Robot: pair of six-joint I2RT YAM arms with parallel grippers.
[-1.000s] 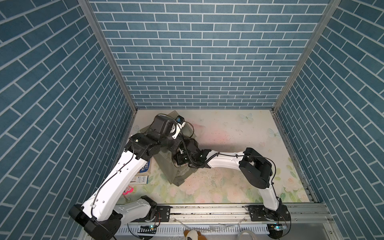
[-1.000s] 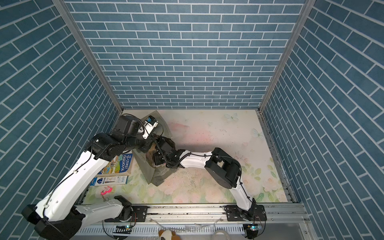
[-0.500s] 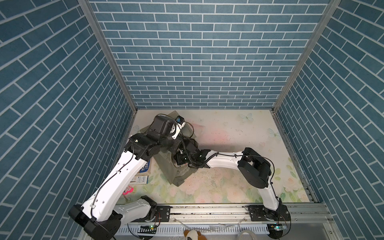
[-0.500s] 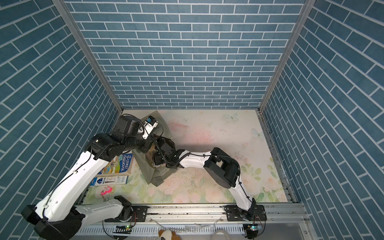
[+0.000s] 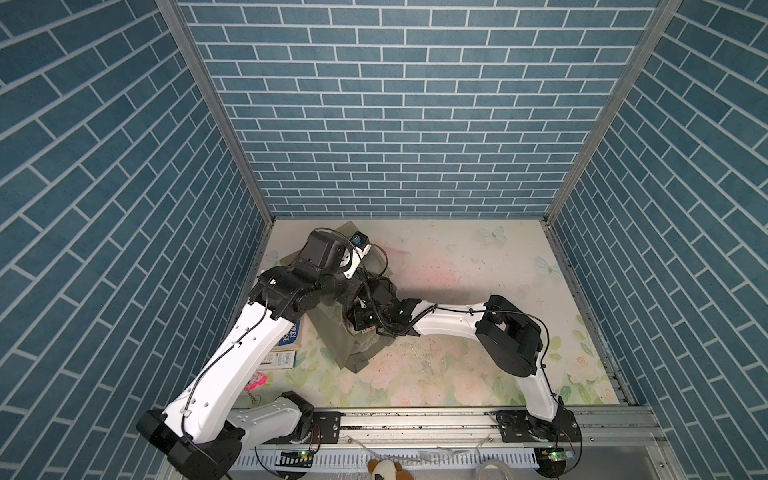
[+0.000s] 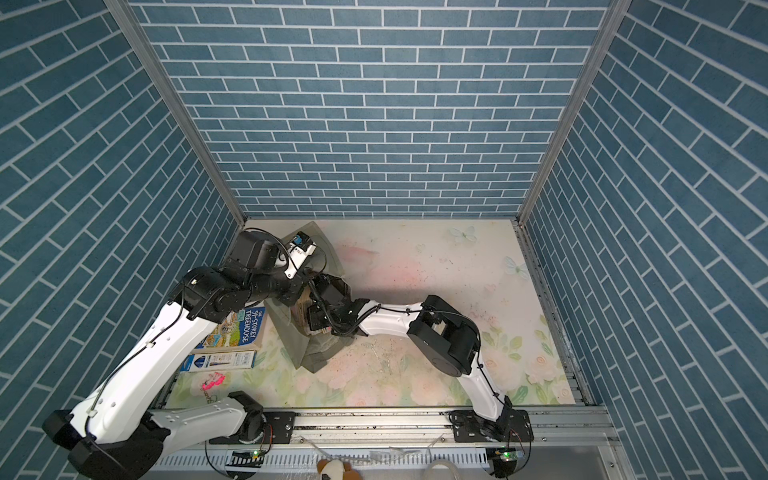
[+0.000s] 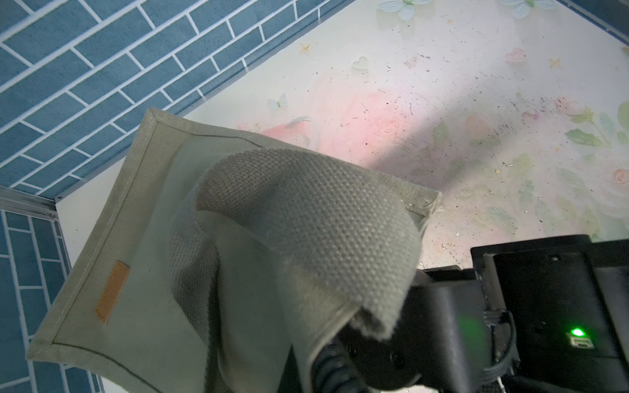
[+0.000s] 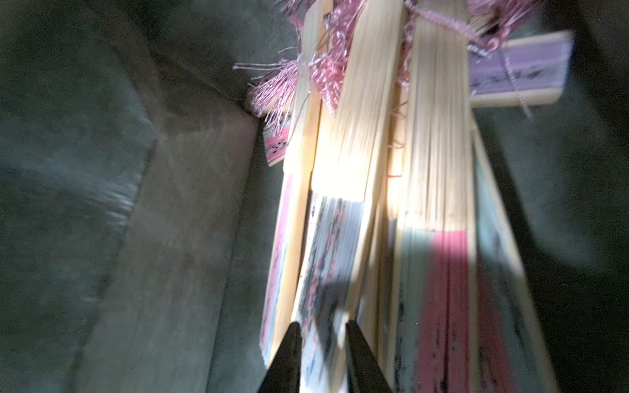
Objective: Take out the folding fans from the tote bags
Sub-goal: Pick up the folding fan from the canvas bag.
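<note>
Lying packed inside the tote bag (image 8: 163, 245), the folding fans (image 8: 374, 163) filled the centre and upper right of the right wrist view. They showed pale bamboo sticks, pink and black-speckled pleats, and pink tassels tangled along the top edge. One purple fan lay crosswise at the upper right. None showed out on the bench (image 6: 415, 270).

Container: tote bag (image 5: 347, 345), grey-green soft cloth, left of centre in both top views, beneath the two meeting arms. In the left wrist view it sagged across the lower left, with the orange mark (image 7: 112, 291) on its side and the woven strap (image 7: 306, 221) looped over centre frame.

Tool: right pincer (image 8: 323, 343), bottom centre of its wrist view, set inside the bag. Its jaws stood narrowly apart on either side of a speckled fan's pleated end. Blur hid whether they pressed it, so a grip could not be told.

Tool: left pincer, closed, with its fingers showing in no view. The strap ran up toward its camera, so a hold on the bag's mouth seemed likely.

Handling, as judged:
- The fans were light and stiff along the sticks, with thin pleats easy to crush or tear. The smooth bamboo was probably slippery.
- The best hold was across the flat outer sticks, toward the middle or rivet end, not on the pleats.
- The tangled tassels could drag neighbouring fans along.
- The bag was limp and apt to fold over the bundle unless its mouth was kept up.

Not of the task: blue book (image 6: 237, 328), small box (image 6: 220, 359) and pink trinket (image 6: 214, 380), at the lower left of a top view.
</note>
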